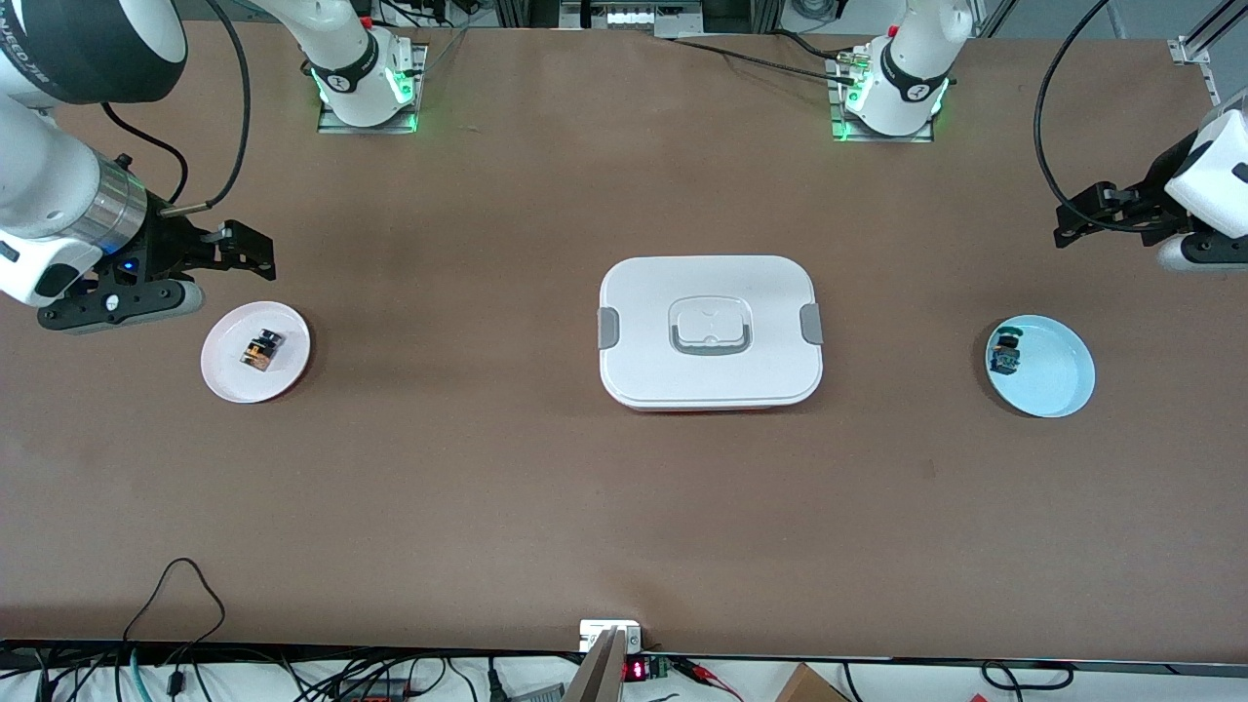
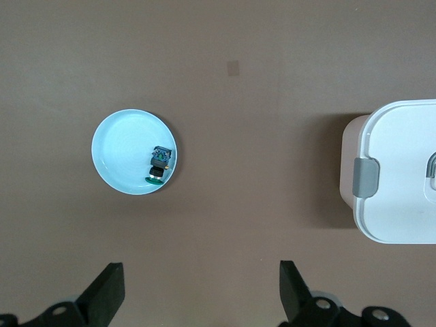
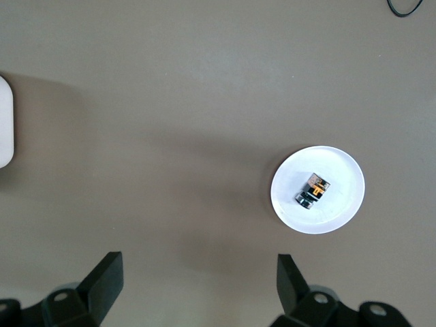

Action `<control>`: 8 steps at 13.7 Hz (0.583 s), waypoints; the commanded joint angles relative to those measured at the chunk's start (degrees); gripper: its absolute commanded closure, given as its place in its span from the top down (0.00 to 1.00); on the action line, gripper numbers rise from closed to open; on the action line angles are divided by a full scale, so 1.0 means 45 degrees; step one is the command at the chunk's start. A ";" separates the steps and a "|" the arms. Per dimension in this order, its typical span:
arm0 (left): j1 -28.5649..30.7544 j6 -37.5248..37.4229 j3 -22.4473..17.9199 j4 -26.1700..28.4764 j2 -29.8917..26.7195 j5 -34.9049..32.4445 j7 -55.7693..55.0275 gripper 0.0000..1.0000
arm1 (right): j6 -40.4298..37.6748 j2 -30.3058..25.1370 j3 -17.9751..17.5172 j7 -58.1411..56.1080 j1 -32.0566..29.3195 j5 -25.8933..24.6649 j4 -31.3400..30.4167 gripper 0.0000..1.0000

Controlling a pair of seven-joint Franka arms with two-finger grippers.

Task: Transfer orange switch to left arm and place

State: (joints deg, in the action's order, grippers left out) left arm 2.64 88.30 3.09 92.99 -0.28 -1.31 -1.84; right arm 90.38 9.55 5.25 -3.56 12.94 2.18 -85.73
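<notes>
Box: the white box [image 1: 710, 331] sits mid-surface, between the two plates, and you must route around it.
Orange switch: it lies on the pink plate [image 1: 224, 375] toward the right arm's end, long axis slanted [image 1: 261, 350].
Right gripper: wide open, empty, high above the table; yours is the nearer arm.
Left gripper: wide open, empty, waiting near the blue plate [image 1: 1058, 390], well apart from the switch [image 1: 1097, 210].
</notes>
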 commanded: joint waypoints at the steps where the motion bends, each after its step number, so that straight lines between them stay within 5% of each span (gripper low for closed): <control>1: 0.0059 -0.0131 0.0036 -0.0371 0.0159 0.0194 0.0156 1.00 | -0.0144 0.0066 0.0004 -0.0225 -0.0063 0.0199 0.0204 1.00; 8: 0.0040 -0.0131 0.0036 -0.0352 0.0159 0.0174 0.0156 1.00 | -0.0124 0.0085 0.0004 -0.0830 -0.0121 0.0238 0.0204 1.00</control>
State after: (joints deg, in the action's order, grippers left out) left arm 2.63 88.30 3.09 92.99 -0.28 -1.31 -1.84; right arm 90.40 9.55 5.28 -5.59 12.87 2.18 -85.73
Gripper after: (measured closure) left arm 0.000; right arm 0.000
